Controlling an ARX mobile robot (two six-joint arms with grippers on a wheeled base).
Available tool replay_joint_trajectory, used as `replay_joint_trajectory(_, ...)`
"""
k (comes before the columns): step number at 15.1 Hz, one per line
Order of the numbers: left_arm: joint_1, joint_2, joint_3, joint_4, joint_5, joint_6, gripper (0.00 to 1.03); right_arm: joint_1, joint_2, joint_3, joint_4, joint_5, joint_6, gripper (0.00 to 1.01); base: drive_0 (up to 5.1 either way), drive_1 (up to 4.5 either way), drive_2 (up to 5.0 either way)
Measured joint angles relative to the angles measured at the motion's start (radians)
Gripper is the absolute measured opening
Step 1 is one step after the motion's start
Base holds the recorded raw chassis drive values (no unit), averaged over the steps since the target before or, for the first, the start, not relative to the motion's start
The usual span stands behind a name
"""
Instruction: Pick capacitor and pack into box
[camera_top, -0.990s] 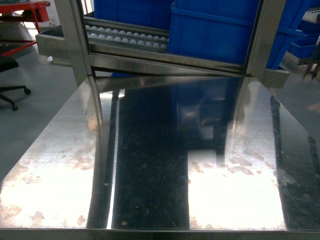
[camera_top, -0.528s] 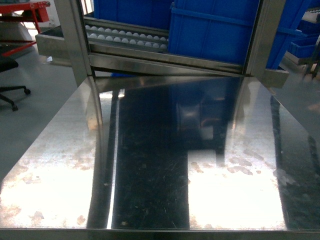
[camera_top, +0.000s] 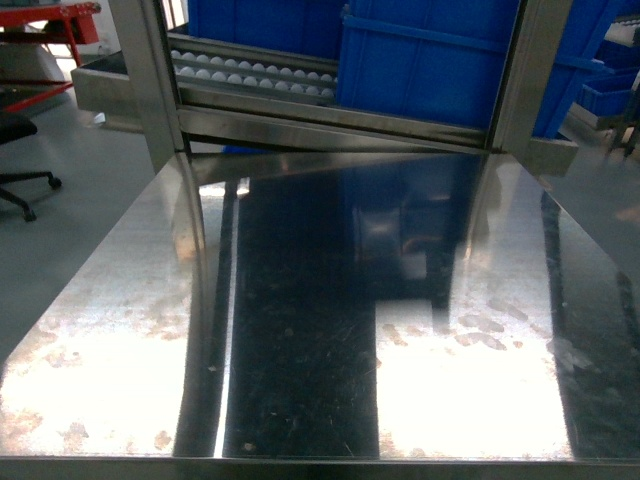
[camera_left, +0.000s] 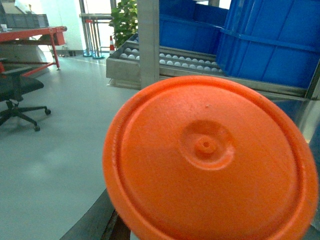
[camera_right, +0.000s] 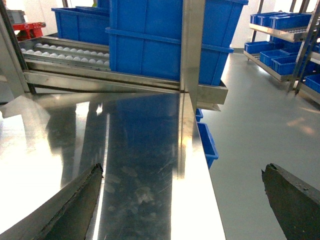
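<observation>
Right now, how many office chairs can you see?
1: a black chair stands on the floor at far left, near the red table. The head view catches only its edge. Others may be out of view.

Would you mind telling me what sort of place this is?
Probably a factory or warehouse packing station: stacked blue bins on a roller conveyor rack, and a stainless steel worktable in front.

Glare: you get blown-out white patches on the steel table.
Focus: your left wrist view's orange disc looks soft.
</observation>
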Motion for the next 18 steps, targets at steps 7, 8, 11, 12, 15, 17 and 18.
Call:
replay_joint_trajectory(7,0.001,-0.158,0.001,-0.174,0.000,-0.001,0.44,0.000,0.000,0.000,0.000,0.000,0.000,0.98,0.0,0.00,0.0)
replay_joint_trajectory(8,0.001,-0.158,0.001,-0.174,-0.001,-0.001,0.44,0.000,0.000,0.000,0.000,0.000,0.000,0.98,0.0,0.00,0.0)
replay_joint_trajectory(11,0.001,-0.158,0.001,-0.174,0.000,-0.001,0.44,0.000,0.000,0.000,0.000,0.000,0.000,0.98,0.0,0.00,0.0)
replay_joint_trajectory(12,0.001,-0.158,0.001,-0.174,0.000,-0.001,0.44,0.000,0.000,0.000,0.000,0.000,0.000,0.98,0.0,0.00,0.0)
replay_joint_trajectory(15,0.001,-0.158,0.001,-0.174,0.000,-0.001,0.44,0.000,0.000,0.000,0.000,0.000,0.000,0.98,0.0,0.00,0.0)
replay_joint_trajectory(17,0.001,-0.158,0.001,-0.174,0.000,-0.001,0.44,0.000,0.000,0.000,0.000,0.000,0.000,0.98,0.0,0.00,0.0)
replay_joint_trajectory(18,0.001,-0.158,0.001,-0.174,0.000,-0.001,0.44,0.000,0.000,0.000,0.000,0.000,0.000,0.98,0.0,0.00,0.0)
